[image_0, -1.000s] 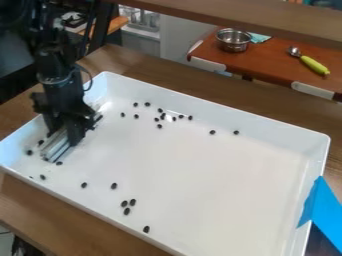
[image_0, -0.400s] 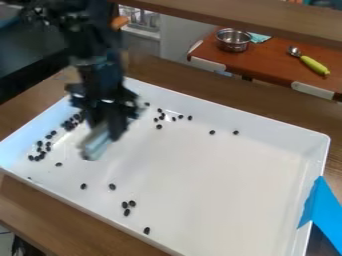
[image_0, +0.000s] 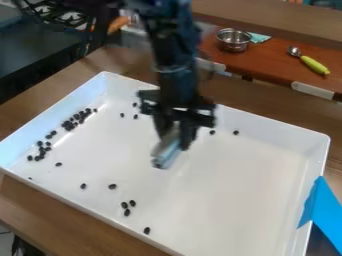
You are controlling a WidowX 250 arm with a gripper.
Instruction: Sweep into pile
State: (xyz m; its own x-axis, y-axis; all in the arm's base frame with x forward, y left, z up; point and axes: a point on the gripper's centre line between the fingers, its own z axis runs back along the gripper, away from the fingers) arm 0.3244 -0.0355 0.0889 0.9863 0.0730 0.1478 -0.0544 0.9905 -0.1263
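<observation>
On my camera view I have the gripper (image_0: 175, 141) over the middle of the white tray (image_0: 247, 175) on the wooden bench (image_0: 63, 212), its fingers closed around a pale sweeping tool (image_0: 167, 154), slanted and too blurred for me to say whether it touches the tray. Most of the dark beans (image_0: 69, 124) I can see lie inside the tray in a loose band along its left wall, densest toward the far end. I've also got stragglers spread along the near side and a few by the far wall, on both sides of the arm.
</observation>
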